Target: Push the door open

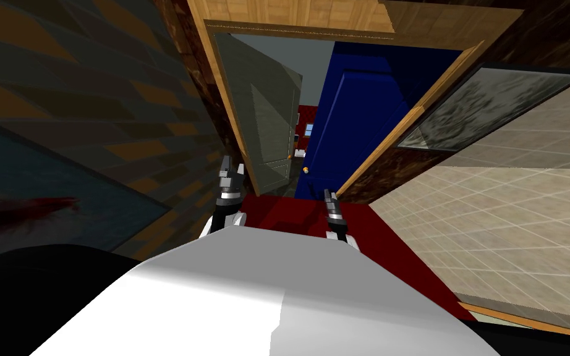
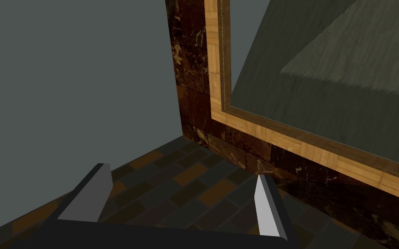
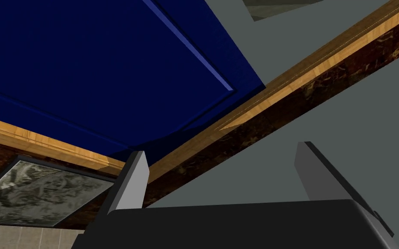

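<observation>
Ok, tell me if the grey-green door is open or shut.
Partly open: the grey-green door angles away from its wooden frame, with a gap beside the blue door.

"What's over on the right?"
"A beige tiled wall [image 1: 512, 216]. Just above the tiles there's a dark brown marbled stretch [image 1: 389, 176], and a framed picture [image 1: 488, 111] hangs on it, mottled grey-green in a dark frame."
"And the left?"
"A dim brick-patterned wall [image 1: 92, 93], grey blocks mixed with orange-brown ones. There's a big dark panel [image 1: 30, 191] on it, with a red smear across it."
"Underfoot?"
"A deep red floor [image 1: 395, 247], running alongside the tiled wall."
</observation>
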Available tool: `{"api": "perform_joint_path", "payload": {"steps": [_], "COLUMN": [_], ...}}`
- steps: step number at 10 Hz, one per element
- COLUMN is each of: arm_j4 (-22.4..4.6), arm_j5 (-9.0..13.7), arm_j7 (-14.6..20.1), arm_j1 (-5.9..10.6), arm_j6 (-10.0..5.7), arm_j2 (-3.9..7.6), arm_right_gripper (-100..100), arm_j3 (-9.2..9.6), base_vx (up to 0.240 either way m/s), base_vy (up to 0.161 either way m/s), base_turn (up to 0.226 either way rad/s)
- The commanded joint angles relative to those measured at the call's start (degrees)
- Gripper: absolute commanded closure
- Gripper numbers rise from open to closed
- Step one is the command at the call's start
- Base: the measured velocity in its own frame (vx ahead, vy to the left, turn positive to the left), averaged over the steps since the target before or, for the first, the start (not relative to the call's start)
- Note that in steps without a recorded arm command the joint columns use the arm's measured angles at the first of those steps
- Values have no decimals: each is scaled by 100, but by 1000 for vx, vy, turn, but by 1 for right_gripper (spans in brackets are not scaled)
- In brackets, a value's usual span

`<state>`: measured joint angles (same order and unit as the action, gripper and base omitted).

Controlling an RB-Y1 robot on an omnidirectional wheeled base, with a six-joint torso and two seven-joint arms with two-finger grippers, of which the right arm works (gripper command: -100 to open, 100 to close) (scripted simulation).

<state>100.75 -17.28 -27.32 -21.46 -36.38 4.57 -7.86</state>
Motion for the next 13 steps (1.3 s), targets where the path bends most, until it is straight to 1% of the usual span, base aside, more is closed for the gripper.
{"api": "perform_joint_path", "payload": {"steps": [1, 2, 3, 4, 5, 13], "arm_j4": [-168, -270, -479, -584, -793, -1624], "arm_j5": [-103, -160, -277, -335, -452, -917], "arm_j7": [-139, -214, -366, -442, -595, -1200], "arm_j1": [31, 56, 106, 132, 182, 382], "arm_j6": [-70, -108, -185, -223, -300, -605], "arm_j2": [6, 9, 8, 7, 6, -45], "arm_right_gripper": [-100, -100, -100, -100, -100, -100], "arm_j3": [-77, -123, -216, -262, -356, -726], "base_vx": [121, 111, 138, 155, 169, 106], "base_vy": [16, 16, -9, -14, -21, 1], "base_turn": [8, 2, 11, 9, 10, 7]}}
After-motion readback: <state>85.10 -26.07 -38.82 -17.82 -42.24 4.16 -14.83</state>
